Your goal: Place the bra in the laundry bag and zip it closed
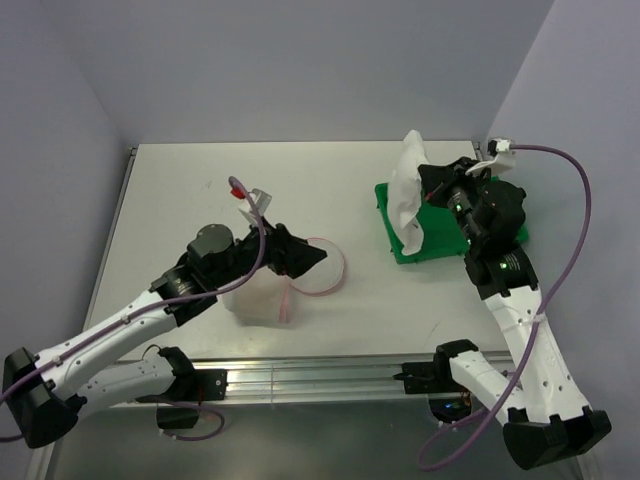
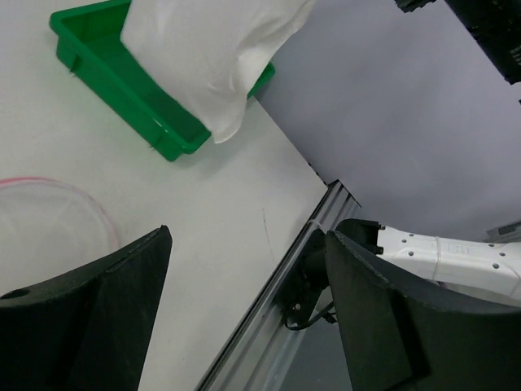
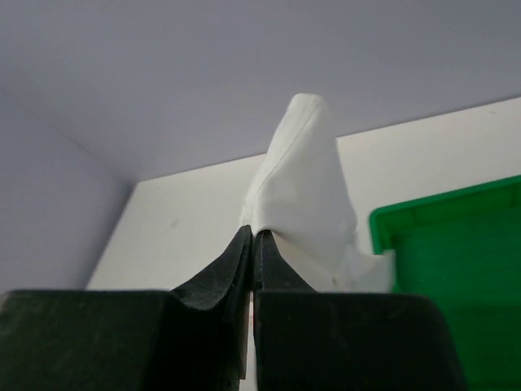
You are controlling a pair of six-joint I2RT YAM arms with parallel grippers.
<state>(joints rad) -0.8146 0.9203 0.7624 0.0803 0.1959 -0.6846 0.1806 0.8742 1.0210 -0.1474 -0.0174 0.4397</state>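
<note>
Bra [image 3: 301, 187] cloth is pinched between the pressed-together fingertips of the right gripper [image 3: 254, 244], which grips it by one fold. The pale fabric rises in a peak above the jaws and drapes down on their far side. From above, the right gripper [image 1: 428, 190] is held high over the far-left corner of the green tray [image 1: 435, 248]. The bra [image 1: 408, 195] hangs as a long white drape down across the tray's left part. Whether its lowest tip touches the tray floor cannot be told. The tray sits on the right side of the table [image 1: 200, 190], its right end close to the side wall.

The left gripper [image 1: 305, 258] has its fingers spread wide with nothing between them. It hovers high above the left part of the pink rim of the laundry bag [image 1: 255, 295]. In the left wrist view, only bare tabletop and the table's near rail [image 2: 269, 318] show through the gap between the fingers of the left gripper [image 2: 248, 244]. The bag's translucent mesh and pink edge lie at lower left, just beside the left finger. The bag lies near the middle of the table, closer to the near rail than to the back wall, its rim facing right. A strip of bare table separates the bag's rim from the tray's left wall. More bare surface lies behind the bag, toward the back and left edges.
</note>
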